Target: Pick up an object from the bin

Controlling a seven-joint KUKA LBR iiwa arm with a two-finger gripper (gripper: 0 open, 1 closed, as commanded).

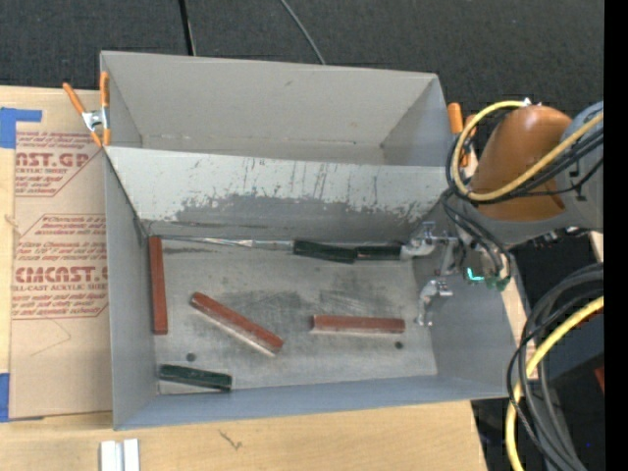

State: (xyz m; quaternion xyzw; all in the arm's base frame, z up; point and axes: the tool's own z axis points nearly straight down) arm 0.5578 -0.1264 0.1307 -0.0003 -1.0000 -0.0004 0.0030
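I observe the gripper at centre-right of frame, by the right wall of the bin, fingers spread wide. Nearest items: dark green pen just left of it; reddish-brown bar lower left.

Grey bin holds reddish-brown bars and dark green pieces.

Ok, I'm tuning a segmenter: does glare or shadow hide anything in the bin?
Camera view: light is soft and even, brightest on the back wall of the bin, no glare spots on its floor. The diagonal brown stick casts a thin shadow; the dark strip at the front-left corner merges with its shadow.
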